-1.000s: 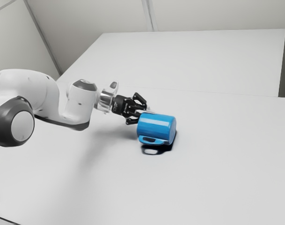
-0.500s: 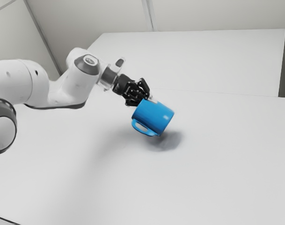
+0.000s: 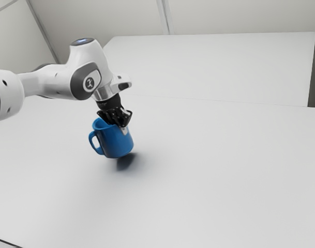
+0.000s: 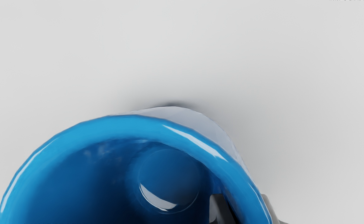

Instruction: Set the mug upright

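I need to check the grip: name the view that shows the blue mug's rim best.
The wrist view: it shows a broad arc of the blue mug's rim up close, with the fingers inside and outside it. The exterior view shows the rim smaller and slanted, partly behind the gripper.

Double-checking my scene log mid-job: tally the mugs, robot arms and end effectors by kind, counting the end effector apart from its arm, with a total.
Mugs (blue mug): 1
Robot arms (white arm): 1
End effectors (black end effector): 1
Total: 3
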### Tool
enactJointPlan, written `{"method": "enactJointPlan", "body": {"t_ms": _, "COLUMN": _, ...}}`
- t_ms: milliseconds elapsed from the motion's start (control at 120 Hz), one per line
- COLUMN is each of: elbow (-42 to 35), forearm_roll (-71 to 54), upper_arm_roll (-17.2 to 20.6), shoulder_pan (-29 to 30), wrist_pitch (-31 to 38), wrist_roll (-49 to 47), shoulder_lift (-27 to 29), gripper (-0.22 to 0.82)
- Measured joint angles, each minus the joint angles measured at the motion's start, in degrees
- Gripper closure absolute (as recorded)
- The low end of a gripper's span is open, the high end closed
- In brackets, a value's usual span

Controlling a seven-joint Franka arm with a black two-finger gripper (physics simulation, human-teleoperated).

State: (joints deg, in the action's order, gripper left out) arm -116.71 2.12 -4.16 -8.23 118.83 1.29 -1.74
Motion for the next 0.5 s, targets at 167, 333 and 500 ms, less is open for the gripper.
{"method": "enactJointPlan", "body": {"t_ms": 167, "elbow": -0.3, "forearm_roll": -2.1, "upper_arm_roll": 0.2, "shoulder_pan": -0.1, "wrist_pitch": 1.6, "wrist_roll": -3.0, "shoulder_lift": -0.7, "gripper": 0.71}}
{"method": "enactJointPlan", "body": {"t_ms": 333, "elbow": -0.3, "forearm_roll": -2.5, "upper_arm_roll": 0.2, "shoulder_pan": -0.3, "wrist_pitch": 4.7, "wrist_roll": -5.3, "shoulder_lift": -3.2, "gripper": 0.71}}
{"method": "enactJointPlan", "body": {"t_ms": 500, "elbow": -0.2, "forearm_roll": -2.3, "upper_arm_roll": 0.2, "shoulder_pan": -1.0, "wrist_pitch": 7.6, "wrist_roll": -7.1, "shoulder_lift": -6.0, "gripper": 0.71}}
